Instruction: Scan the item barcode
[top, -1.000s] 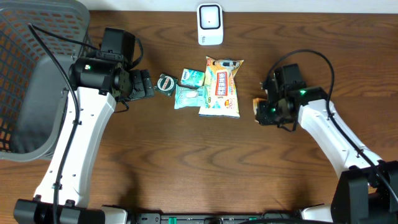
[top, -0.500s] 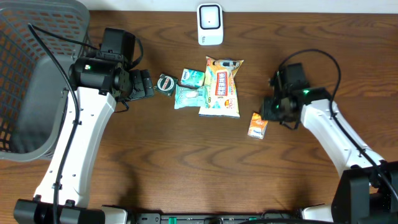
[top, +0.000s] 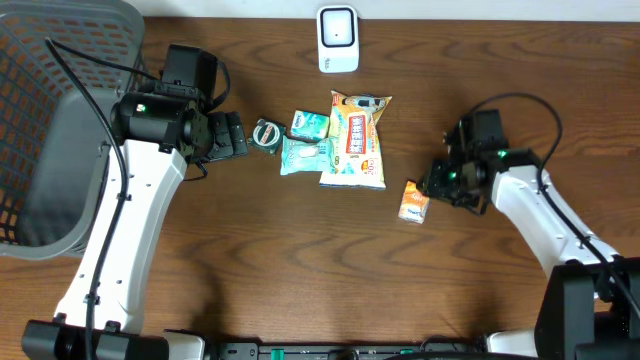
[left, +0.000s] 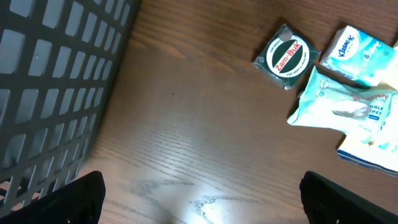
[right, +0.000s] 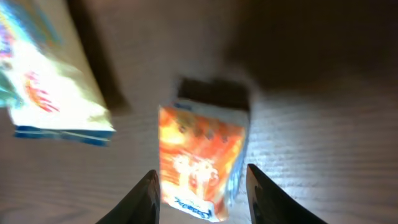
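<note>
To the lower right of the yellow snack packet (top: 356, 140), the small orange box (top: 414, 201) lies flat on the wooden table (top: 300, 280), near the packet's lower right corner but not touching it. The right gripper (top: 437, 185) hangs just beyond the box, on the side away from the packet. Its white forearm slants in from the table's lower right edge and the wrist bends so that the fingers point back toward the packet. In the right wrist view the two dark fingertips (right: 146, 196) stand apart, and the box (right: 199, 165) shows between them on the wood. The jaws are parted and hold nothing, though this view is blurred. To the left of the packet, the left arm runs up from the near edge, folds at its dark joint and levels out, aiming the left gripper (top: 235, 135) toward the packet. Its jaws are spread wide and empty, with a fingertip at each lower corner of the left wrist view. Between this gripper and the packet sit a round green tin (top: 268, 133), a tissue pack (top: 311, 124) and a pale wipes pouch (top: 307, 155), the pouch touching the packet's left edge. Above the packet stands the white scanner (top: 338, 40), and far to the packet's left sits a grey mesh basket (top: 60, 60).
</note>
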